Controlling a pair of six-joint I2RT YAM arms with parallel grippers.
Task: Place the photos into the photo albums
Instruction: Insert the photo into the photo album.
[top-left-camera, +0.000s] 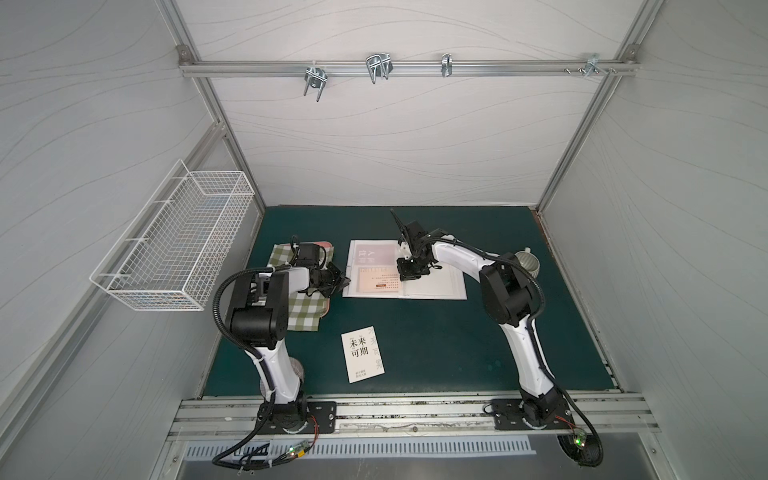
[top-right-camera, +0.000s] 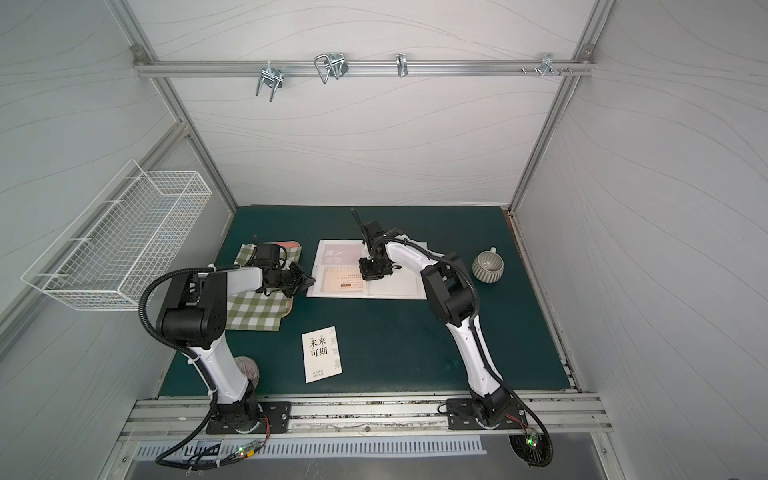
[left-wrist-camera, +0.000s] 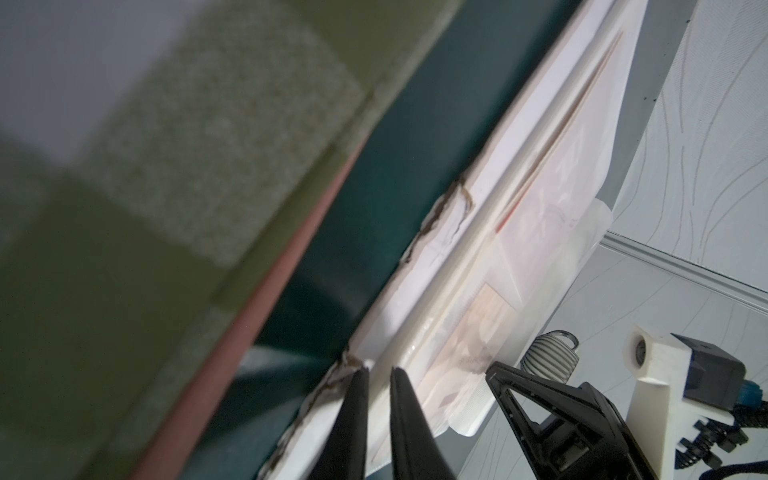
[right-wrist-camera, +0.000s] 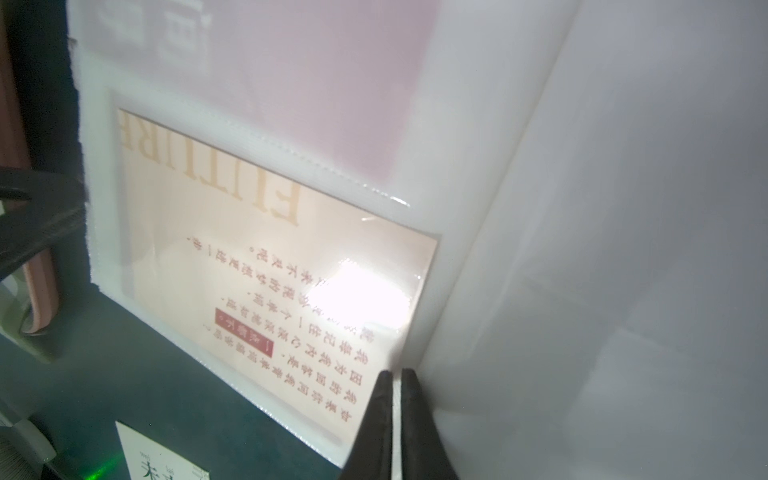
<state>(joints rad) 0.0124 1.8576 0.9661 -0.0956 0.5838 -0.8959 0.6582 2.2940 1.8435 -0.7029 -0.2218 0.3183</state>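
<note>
The photo album (top-left-camera: 432, 286) (top-right-camera: 395, 286) lies open on the green mat. Its left page holds a red photo (top-left-camera: 374, 254) (right-wrist-camera: 311, 62) behind a frosted upper sleeve and a cream photo (top-left-camera: 380, 284) (right-wrist-camera: 270, 291) in the lower sleeve. A white photo with black characters (top-left-camera: 362, 357) (top-right-camera: 322, 358) lies loose in front of the album. My left gripper (top-left-camera: 344, 281) (left-wrist-camera: 379, 370) lies low at the album's left edge, its fingers closed to a narrow gap on that edge. My right gripper (top-left-camera: 405, 279) (right-wrist-camera: 397, 372) points down, shut, at the cream photo's edge beside the spine.
A green-and-white checked cloth (top-left-camera: 307, 307) lies on a pink-edged flat thing left of the album, under my left arm. A ribbed mug (top-right-camera: 487, 266) stands at the right of the mat. A white wire basket (top-left-camera: 174, 245) hangs on the left wall.
</note>
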